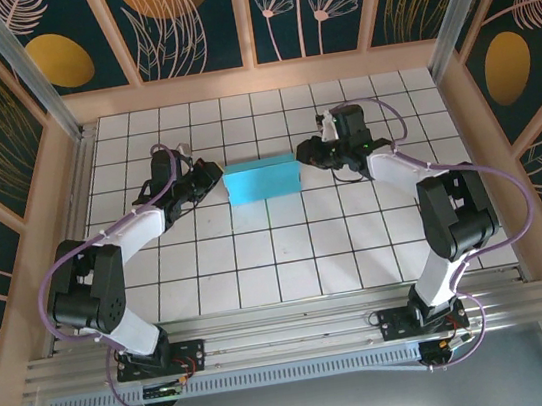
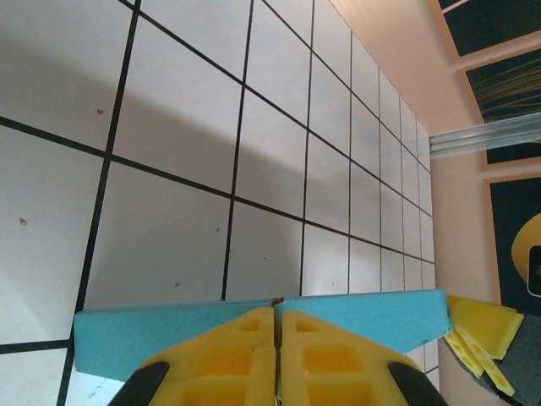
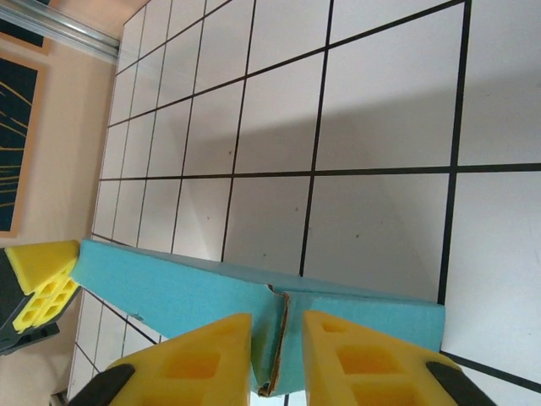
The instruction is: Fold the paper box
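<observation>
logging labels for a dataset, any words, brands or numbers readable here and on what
None to read. The box is plain teal, the table carries only black grid lines, and the walls show plant patterns with no lettering.

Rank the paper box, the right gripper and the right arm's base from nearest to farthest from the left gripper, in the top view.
1. paper box, table centre, touching the left gripper.
2. right gripper, at the box's other end.
3. right arm's base, near edge, right side.
</observation>
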